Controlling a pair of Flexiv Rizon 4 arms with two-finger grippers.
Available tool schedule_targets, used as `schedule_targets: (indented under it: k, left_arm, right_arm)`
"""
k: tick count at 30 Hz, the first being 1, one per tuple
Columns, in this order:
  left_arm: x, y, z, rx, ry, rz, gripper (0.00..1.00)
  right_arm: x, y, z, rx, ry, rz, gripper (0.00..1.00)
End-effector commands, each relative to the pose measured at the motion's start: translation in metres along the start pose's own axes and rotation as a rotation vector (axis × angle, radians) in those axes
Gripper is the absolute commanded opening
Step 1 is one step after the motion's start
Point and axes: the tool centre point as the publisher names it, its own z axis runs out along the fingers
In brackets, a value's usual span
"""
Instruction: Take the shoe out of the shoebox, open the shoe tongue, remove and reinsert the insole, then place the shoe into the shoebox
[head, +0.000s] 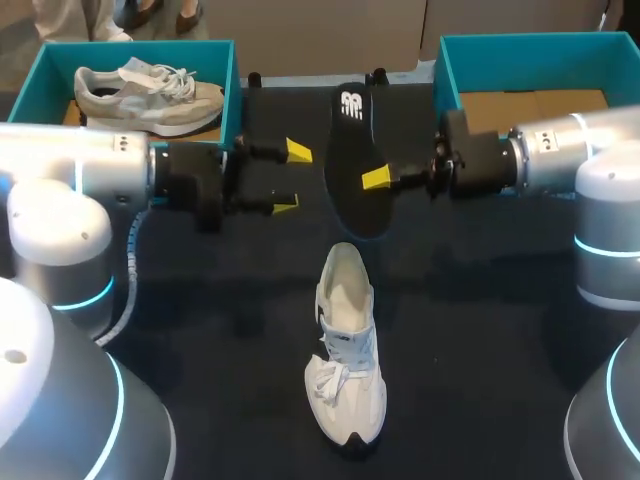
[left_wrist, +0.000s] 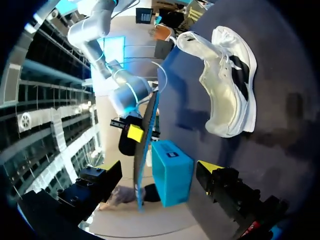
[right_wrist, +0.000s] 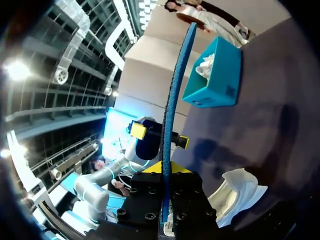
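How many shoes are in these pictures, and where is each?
2. One white shoe lies on the table; one grey-beige shoe sits inside the left teal shoebox. The right shoebox is partly hidden.

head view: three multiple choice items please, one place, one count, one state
1. Where is the white shoe? A in the left box; B on the table; C in the right box.
2. How many teal shoeboxes show? A one; B two; C three.
3. The black insole is: A inside the white shoe; B flat on the table; C held by the right arm's jaws.
Answers: B, it lies on the dark table between the arms; B, one sits at each far corner, the second here; C, the jaws clamp its edge.
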Motion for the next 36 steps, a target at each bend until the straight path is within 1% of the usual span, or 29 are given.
schedule_targets:
  k: [1,4,5,7,8,20,21,22,23,24,25,26,28,29,31,32,35,36]
  left_arm:
    - [-0.005,-0.002,-0.018,-0.019,0.226,-0.199,1.0]
    - [-0.003,-0.004,-0.025,-0.041,0.372,-0.365,1.0]
    - [-0.002,-0.004,-0.028,-0.073,0.438,-0.388,1.0]
    - [-0.002,-0.004,-0.028,-0.073,0.438,-0.388,1.0]
    - [-0.002,-0.004,-0.028,-0.073,0.438,-0.388,1.0]
    - [-0.002,-0.004,-0.028,-0.073,0.438,-0.388,1.0]
    - [-0.003,-0.005,-0.029,-0.043,0.47,-0.442,1.0]
    - [-0.002,-0.006,-0.028,-0.079,0.512,-0.483,1.0]
    - [-0.001,-0.008,-0.028,-0.081,0.525,-0.515,1.0]
    - [0.001,-0.008,-0.028,-0.088,0.565,-0.569,1.0]
    - [0.004,-0.009,-0.027,-0.128,0.601,-0.611,1.0]
    - [0.007,-0.01,-0.027,-0.136,0.597,-0.635,1.0]
    - [0.011,-0.012,-0.029,-0.175,0.661,-0.733,1.0]
    - [0.013,-0.014,-0.031,-0.169,0.662,-0.768,1.0]
    - [0.017,-0.015,-0.036,-0.205,0.745,-0.862,1.0]
    - [0.019,-0.017,-0.039,-0.205,0.772,-0.905,1.0]
    - [0.026,-0.019,-0.05,-0.282,0.891,-1.071,1.0]
    - [0.026,-0.019,-0.05,-0.282,0.891,-1.071,1.0]
  right_arm:
    - [-0.001,-0.005,-0.006,-0.014,0.012,-0.031,0.0]
    - [-0.005,-0.006,-0.008,-0.003,0.01,-0.038,0.0]
    - [-0.006,-0.007,-0.007,-0.004,0.007,-0.039,0.0]
    - [-0.008,-0.01,-0.006,-0.014,-0.02,-0.047,0.0]
    - [-0.007,-0.013,-0.003,-0.021,-0.057,-0.054,0.0]
    - [-0.007,-0.013,-0.003,-0.021,-0.057,-0.054,0.0]
    - [-0.007,-0.013,-0.003,-0.021,-0.057,-0.054,0.0]
    - [-0.007,-0.013,-0.003,-0.021,-0.057,-0.054,0.0]
    - [-0.007,-0.013,-0.003,-0.021,-0.057,-0.054,0.0]
    - [-0.007,-0.013,-0.003,-0.021,-0.057,-0.054,0.0]
    - [-0.007,-0.013,-0.003,-0.021,-0.057,-0.054,0.0]
    - [-0.007,-0.013,-0.003,-0.021,-0.057,-0.054,0.0]
    - [-0.007,-0.018,-0.002,-0.053,-0.083,-0.087,0.0]
    - [-0.007,-0.021,0.0,-0.052,-0.094,-0.106,0.0]
    - [-0.007,-0.025,0.002,-0.061,-0.097,-0.127,0.0]
    - [-0.007,-0.026,0.002,-0.068,-0.093,-0.144,0.0]
    - [-0.003,-0.032,0.008,-0.081,-0.126,-0.202,0.0]
    - [-0.002,-0.035,0.011,-0.086,-0.127,-0.222,0.0]
